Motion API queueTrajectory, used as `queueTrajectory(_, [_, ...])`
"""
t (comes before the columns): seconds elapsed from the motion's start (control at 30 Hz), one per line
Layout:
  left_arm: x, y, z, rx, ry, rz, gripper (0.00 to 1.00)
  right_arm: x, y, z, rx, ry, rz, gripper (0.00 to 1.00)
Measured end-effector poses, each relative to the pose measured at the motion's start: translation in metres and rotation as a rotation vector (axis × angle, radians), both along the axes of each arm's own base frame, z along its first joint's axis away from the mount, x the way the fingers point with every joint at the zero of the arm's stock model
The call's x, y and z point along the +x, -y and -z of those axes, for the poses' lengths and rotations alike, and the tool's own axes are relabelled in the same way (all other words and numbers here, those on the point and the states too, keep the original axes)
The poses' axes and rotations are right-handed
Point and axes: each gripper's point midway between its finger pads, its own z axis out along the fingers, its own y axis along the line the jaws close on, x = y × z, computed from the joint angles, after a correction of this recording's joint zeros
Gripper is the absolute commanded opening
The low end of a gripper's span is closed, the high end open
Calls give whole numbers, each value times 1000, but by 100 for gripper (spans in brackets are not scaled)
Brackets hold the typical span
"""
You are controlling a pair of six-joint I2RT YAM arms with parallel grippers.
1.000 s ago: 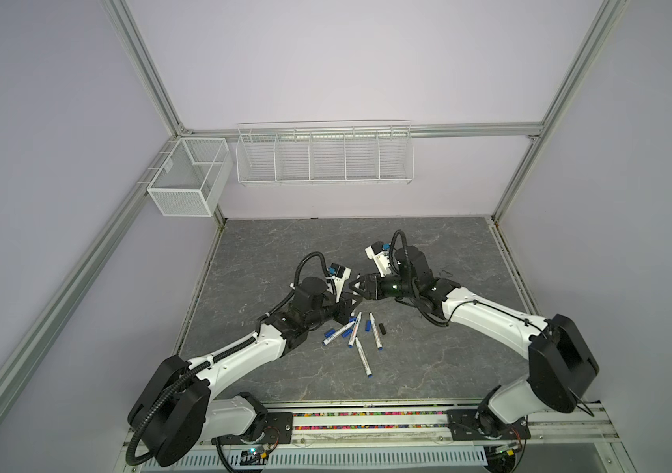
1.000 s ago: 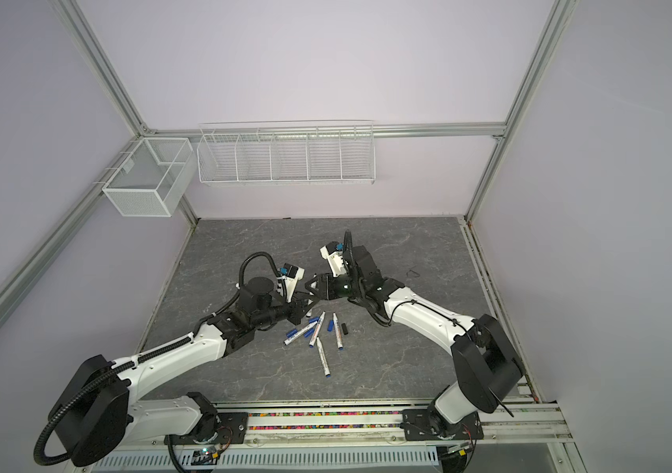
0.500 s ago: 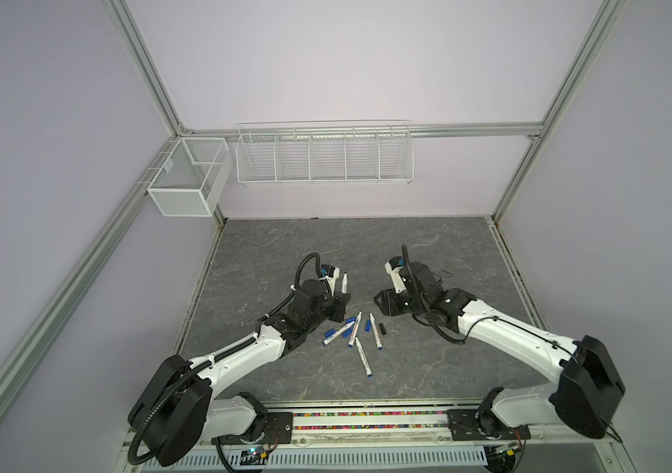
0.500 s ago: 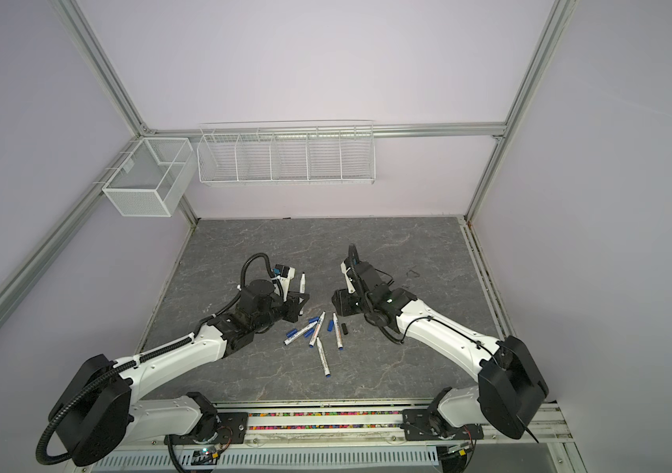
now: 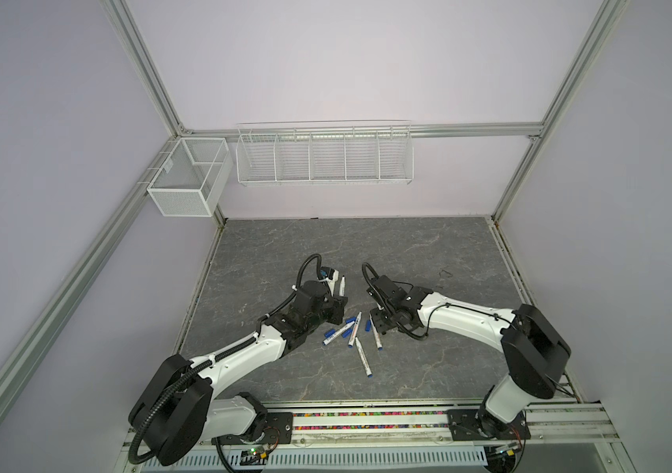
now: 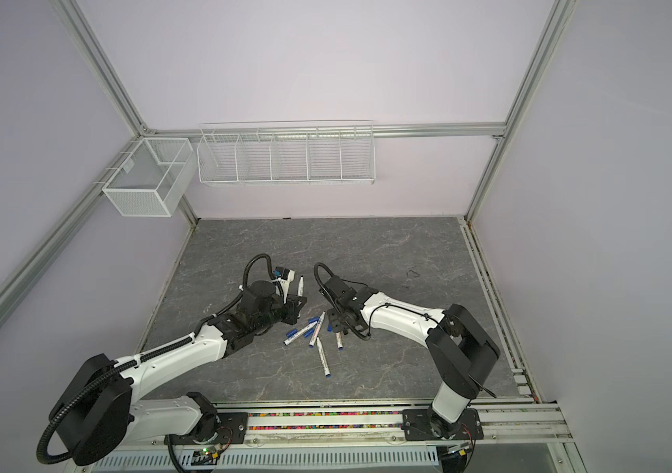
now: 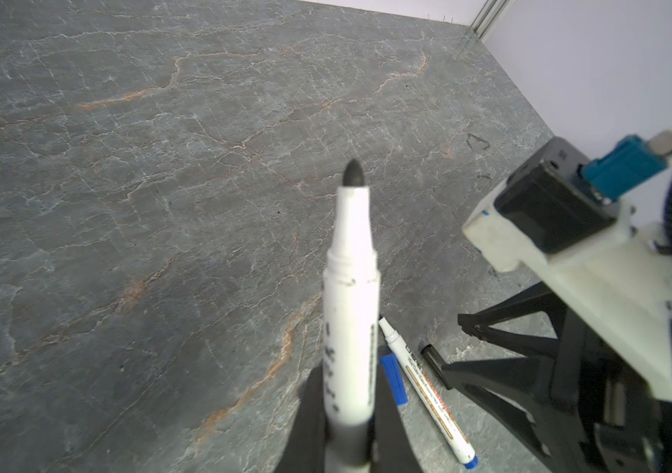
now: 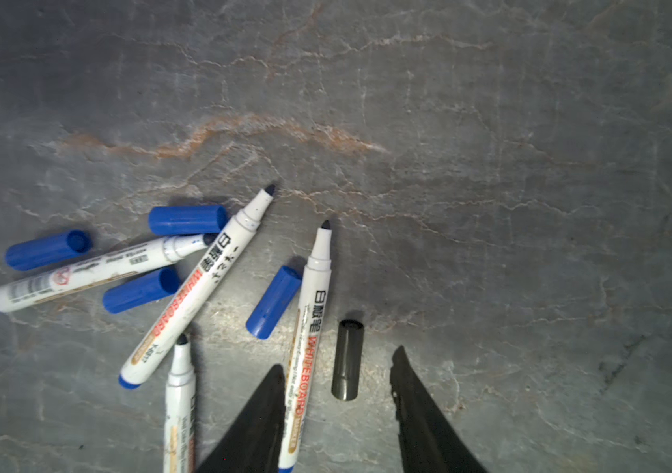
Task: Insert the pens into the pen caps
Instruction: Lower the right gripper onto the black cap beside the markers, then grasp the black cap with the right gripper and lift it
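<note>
Closest to the front, a white marker pen with a blue end (image 5: 363, 363) lies by itself on the grey stone-look table (image 5: 428, 254). In the right wrist view the picture edge cuts off its back part.

Just behind it lie three more white blue-ended pens (image 8: 199, 282) and four short blue plastic caps (image 8: 187, 220), all mixed close together. One pen's tip is tucked against another pen.

The right gripper (image 8: 337, 360) hangs low here with its two black fingers (image 8: 420, 409) spread apart, gripping nothing. The short black plastic cap (image 8: 346, 368) lies flat on the table between them, touching neither. One pen lies right by the other finger, and I cannot tell if they touch. In both top views the black cap is too small and dark to pick out.

A bit farther back, the left gripper (image 7: 348, 413) is squeezed tight on a white marker pen with a black tip (image 7: 350, 311). The pen is up off the table, and its back end is hidden between the fingers.

Far off on the wall hang a long white wire basket (image 5: 324, 164) and a small white mesh box (image 5: 180, 196).
</note>
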Motion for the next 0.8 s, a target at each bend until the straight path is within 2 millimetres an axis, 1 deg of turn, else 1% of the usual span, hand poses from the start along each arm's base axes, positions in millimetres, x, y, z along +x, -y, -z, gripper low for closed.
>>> queueTrajectory(0.17, [0,0,1,5,1,3,0,-1,5,10,-42,-20,4,40])
queueTrajectory(0.43, [0,-1,1,9,2,2,0,-4,7,34,-92,-71,3,34])
queueTrajectory(0.63, [0,-1,1,9,2,3,0,-3,4,40,-100,-87,0,32])
queueTrajectory(0.73, [0,-1,1,11,4,5,0,-4,3,44,-104,-96,-2,28])
queueTrajectory(0.8, [0,-1,1,13,6,7,0,-3,2,45,-101,-98,-2,23])
